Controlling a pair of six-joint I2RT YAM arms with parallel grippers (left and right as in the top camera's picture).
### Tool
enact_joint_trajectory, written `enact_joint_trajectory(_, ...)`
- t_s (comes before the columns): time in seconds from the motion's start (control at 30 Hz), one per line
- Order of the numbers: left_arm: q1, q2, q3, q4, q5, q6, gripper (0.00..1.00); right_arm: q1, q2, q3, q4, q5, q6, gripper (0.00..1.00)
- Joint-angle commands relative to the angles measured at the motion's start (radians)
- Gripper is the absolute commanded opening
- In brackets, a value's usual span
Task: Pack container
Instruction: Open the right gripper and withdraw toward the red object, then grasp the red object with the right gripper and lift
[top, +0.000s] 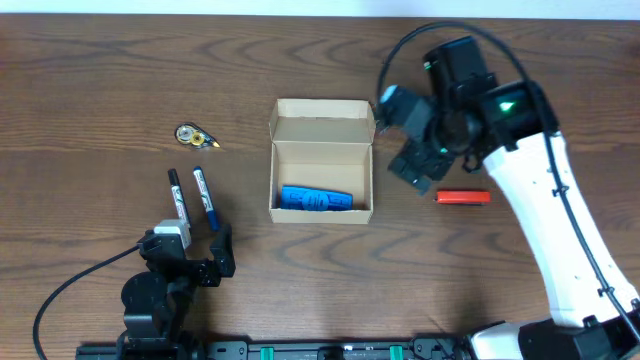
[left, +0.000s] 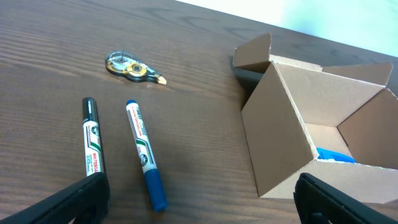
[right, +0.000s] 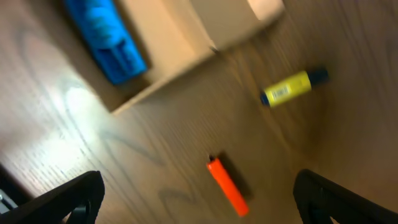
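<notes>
Fingers of right gripper (right: 200, 208) wide apart, empty, orange marker (right: 227, 185) lower centre; left gripper (left: 202, 196) same; risk: off-centre closing rolls marker away from container (right: 165, 43)

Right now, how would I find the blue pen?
Start at the open cardboard box in the middle of the wooden table. Left of it two markers lie side by side; the blue marker is the one nearer the box. Its cap is blue; the black marker beside it has a black cap.
</notes>
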Motion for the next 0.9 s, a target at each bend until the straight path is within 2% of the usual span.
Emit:
enact_joint_trajectory(0.0,0.006,-0.006,-0.019,-0.001,0.006,-0.015,0.95,-0.093,0.008,-0.005,0.002,0.021,0.184,0.99)
enact_joint_trajectory(0.07,0.006,-0.006,-0.019,-0.001,0.006,-0.015,0.95,-0.147,0.008,-0.005,0.007,0.026,0.332,0.99)
enact_joint_trajectory(0.17,0.006,-0.006,-0.019,-0.001,0.006,-0.015,0.95,-0.212,0.008,-0.009,-0.005,0.017,0.649,0.99)
enact_joint_trajectory(0.23,0.006,-0.006,-0.019,-0.001,0.006,-0.015,0.95,-0.242,0.008,-0.011,-0.003,-0.042,0.812,0.99)
enact_joint_trajectory(0.33,0.006,-0.006,-0.019,-0.001,0.006,-0.015,0.95,-0.261,0.008,-0.011,0.0,-0.101,0.945,0.99)
enact_joint_trajectory(0.47,0.006,-0.006,-0.019,-0.001,0.006,-0.015,0.95,-0.263,0.008,-0.012,0.008,-0.133,1.017,0.99)
enact_joint_trajectory(0.67,0.006,-0.006,-0.019,-0.001,0.006,-0.015,0.95,-0.263,0.01,-0.074,-0.1,0.049,1.656,0.99)
enact_joint_trajectory(0.8,0.006,-0.006,-0.019,-0.001,0.006,-0.015,0.95,-0.264,0.01,-0.185,-0.065,0.114,1.91,0.99)
enact_joint_trajectory(0.87,0.006,-0.006,-0.019,-0.001,0.006,-0.015,0.95,-0.264,0.01,-0.237,-0.023,0.145,1.978,0.99)
